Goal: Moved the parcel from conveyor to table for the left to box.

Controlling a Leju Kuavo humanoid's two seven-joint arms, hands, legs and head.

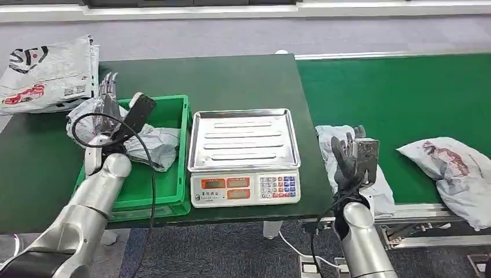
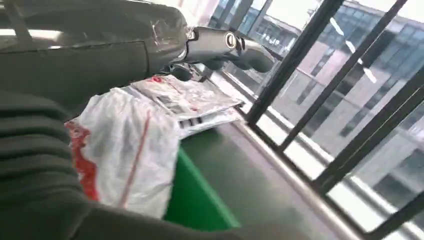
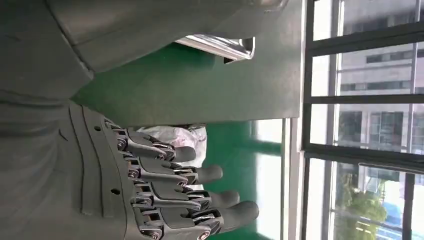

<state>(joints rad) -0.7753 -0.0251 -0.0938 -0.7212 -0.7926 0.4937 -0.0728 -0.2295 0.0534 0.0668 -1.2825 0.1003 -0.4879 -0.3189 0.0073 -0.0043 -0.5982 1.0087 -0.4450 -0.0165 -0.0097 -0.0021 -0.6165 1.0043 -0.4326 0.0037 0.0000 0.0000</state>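
Observation:
My left hand (image 1: 106,98) hovers over the left end of the green box (image 1: 147,204), fingers stretched straight. A crumpled white parcel with red print (image 1: 84,120) lies against its palm on the box's left rim; the left wrist view shows this parcel (image 2: 125,150) beside the hand (image 2: 165,45), whose thumb (image 2: 230,42) sticks out away from it. A grey parcel (image 1: 155,145) lies inside the box. My right hand (image 1: 353,157) is above a grey parcel (image 1: 331,139) at the near left of the green conveyor (image 1: 405,92), fingers (image 3: 200,175) spread and holding nothing.
A scale with a steel tray (image 1: 244,139) stands on the dark green table (image 1: 231,81) between box and conveyor. Several printed parcels (image 1: 49,75) are stacked at the table's far left. Another white parcel (image 1: 457,168) lies near the conveyor's front right.

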